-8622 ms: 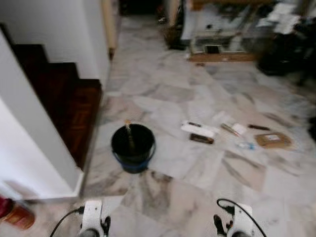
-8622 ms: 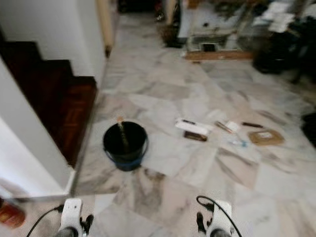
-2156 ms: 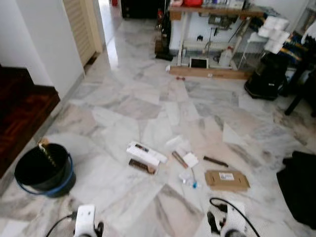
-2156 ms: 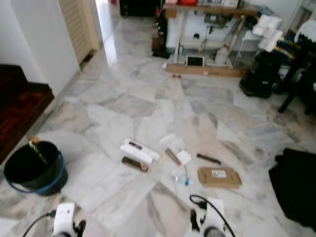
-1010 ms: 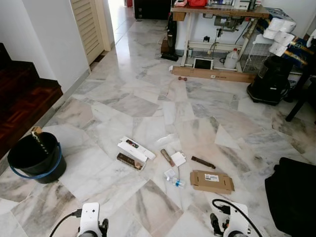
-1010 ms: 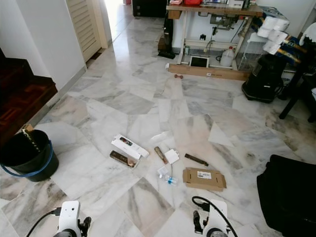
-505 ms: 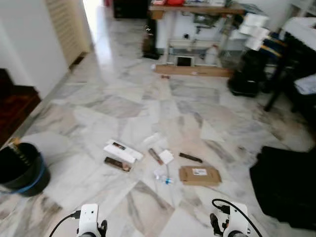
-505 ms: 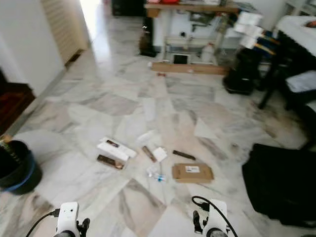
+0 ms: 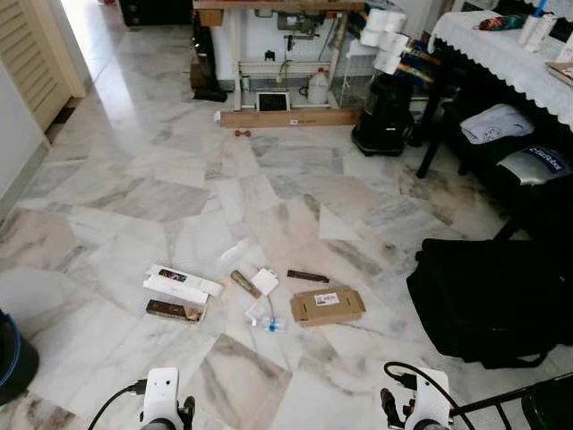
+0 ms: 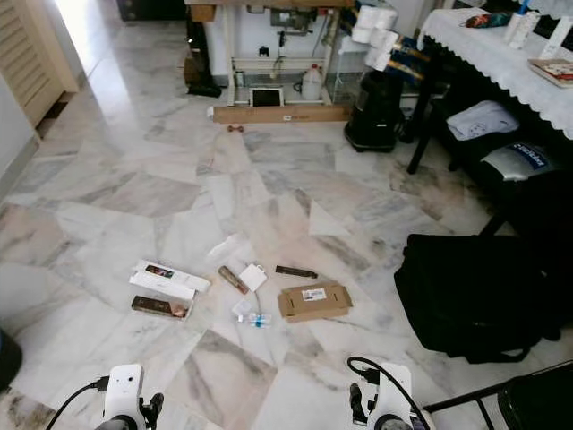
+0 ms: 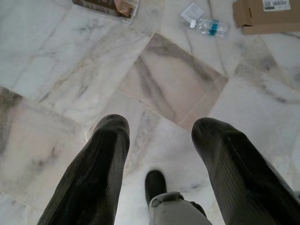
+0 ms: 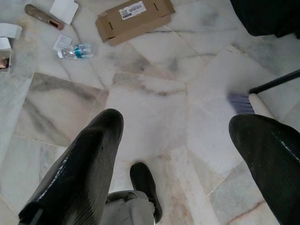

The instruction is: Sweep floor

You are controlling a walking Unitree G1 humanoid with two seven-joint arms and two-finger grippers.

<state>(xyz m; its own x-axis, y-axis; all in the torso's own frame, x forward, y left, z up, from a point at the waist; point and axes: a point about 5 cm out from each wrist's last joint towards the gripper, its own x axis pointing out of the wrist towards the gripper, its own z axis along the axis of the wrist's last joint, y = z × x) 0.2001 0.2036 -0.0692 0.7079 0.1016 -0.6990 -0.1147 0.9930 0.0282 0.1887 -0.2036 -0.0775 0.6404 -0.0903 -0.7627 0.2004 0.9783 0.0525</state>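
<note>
Both grippers low, L (image 11: 159,136) & R (image 12: 180,136) w/ fingers spread, empty. Litter on marble floor (image 9: 134,179): flattened box (image 9: 328,305), small bottle (image 9: 267,323). Poss. broom bristles (image 12: 240,102) near R.

Bucket (image 9: 7,358) cut off at frame edge.

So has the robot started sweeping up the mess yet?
Not yet. The cardboard box, little bottle and white packet lie scattered on the marble floor. Both the left gripper and right gripper are open, holding nothing. A broom lies nearby; all the sweeping is left.
</note>
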